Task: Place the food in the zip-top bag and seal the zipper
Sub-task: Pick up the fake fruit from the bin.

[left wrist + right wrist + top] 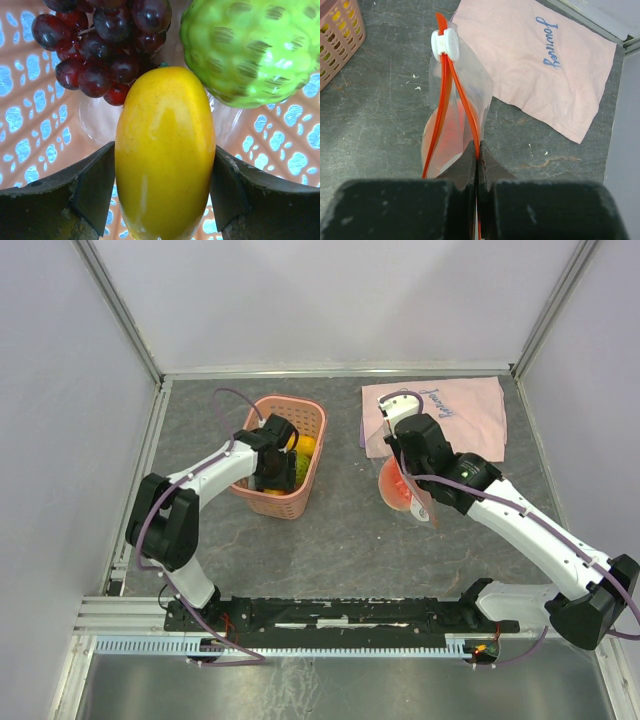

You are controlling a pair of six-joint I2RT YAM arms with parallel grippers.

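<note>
Grey tabletop (340, 530) carried a pink basket (312, 420) and a pink cloth (470, 410). Your left gripper (164, 167) sat down in the basket, clamped around the yellow mango (165, 115) beside the grapes (100, 50) and the bumpy green fruit (250, 50). Your right gripper (477, 160) pinched the zipper (440, 22), holding the zip-top bag (470, 82) upright near the cloth.

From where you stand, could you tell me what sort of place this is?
Probably a lab robot test cell: plain white panels wall in a grey tabletop, the left arm and right arm are bolted to a rail, and a pink basket holds toy fruit.
</note>
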